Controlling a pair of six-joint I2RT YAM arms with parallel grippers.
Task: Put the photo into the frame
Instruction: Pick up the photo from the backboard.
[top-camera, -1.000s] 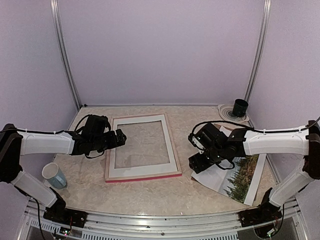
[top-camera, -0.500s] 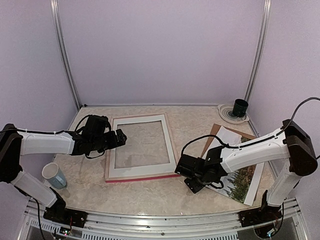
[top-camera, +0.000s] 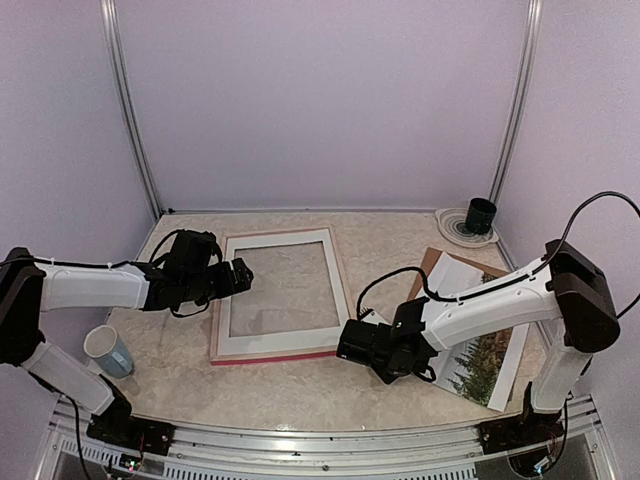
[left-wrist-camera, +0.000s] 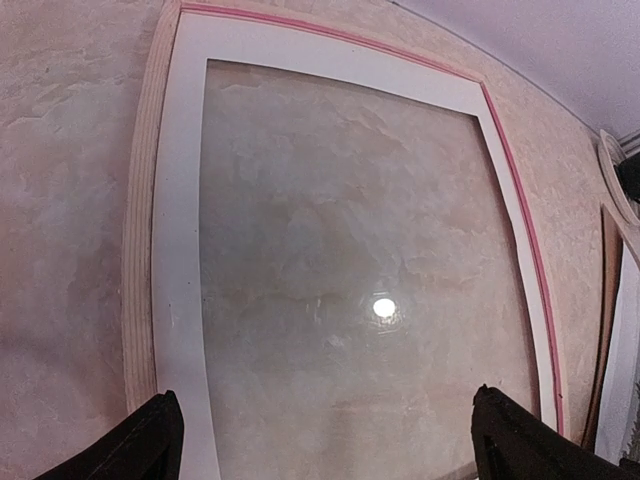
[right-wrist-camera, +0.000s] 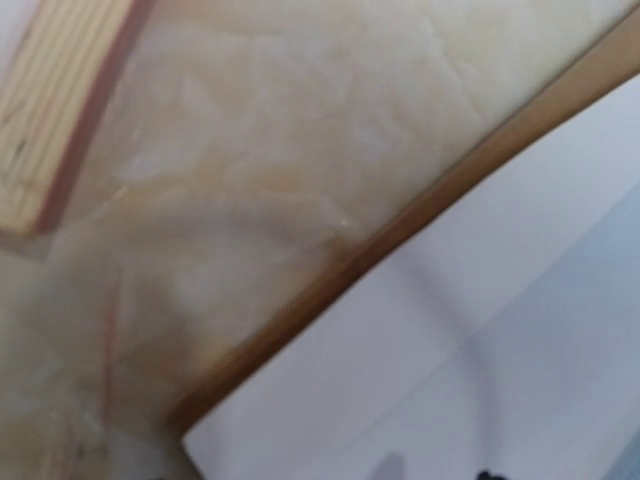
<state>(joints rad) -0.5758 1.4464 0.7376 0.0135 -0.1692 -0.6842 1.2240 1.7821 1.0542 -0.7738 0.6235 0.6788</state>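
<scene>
The frame lies flat left of centre, pink edge toward me, with a white mat and glass in it. The left wrist view shows its pale wood side. My left gripper hovers at its left side, open and empty, with its fingers wide apart over the glass. The photo, dark trees on a white sheet, lies at the right. My right gripper is low over the table by the frame's near right corner. Its jaws do not show.
A brown backing board lies under the white sheet; its edge and the sheet fill the blurred right wrist view. A pale cup stands at the near left. A dark cup stands on a plate at the far right.
My right arm has swung left and down from over the photo to the frame's near right corner. The left arm and the frame have not moved.
</scene>
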